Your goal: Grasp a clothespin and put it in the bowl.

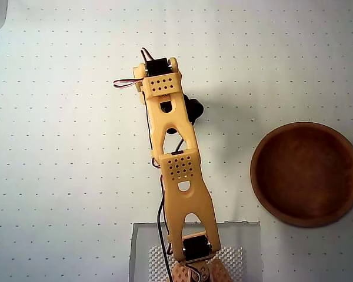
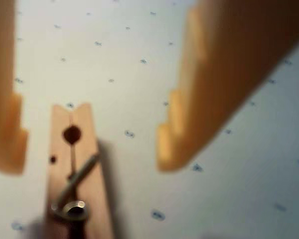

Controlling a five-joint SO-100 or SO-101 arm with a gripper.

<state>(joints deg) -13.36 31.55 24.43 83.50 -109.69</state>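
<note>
In the wrist view a light-wood clothespin (image 2: 74, 169) with a metal spring lies flat on the white dotted mat, close under the camera. My gripper (image 2: 89, 149) is open, its two orange fingers (image 2: 189, 129) spread on either side of the pin's tip, the pin nearer the left finger. In the overhead view the yellow arm (image 1: 173, 158) reaches up the table and hides the clothespin and the fingertips beneath its wrist. The reddish-brown wooden bowl (image 1: 265, 194) sits at the right, well apart from the arm, with nothing inside.
A clear plastic plate (image 1: 247, 241) lies under the arm's base at the bottom edge of the overhead view. Dark cables (image 1: 162, 223) run along the arm. White dotted mat (image 1: 59, 147) covers the table.
</note>
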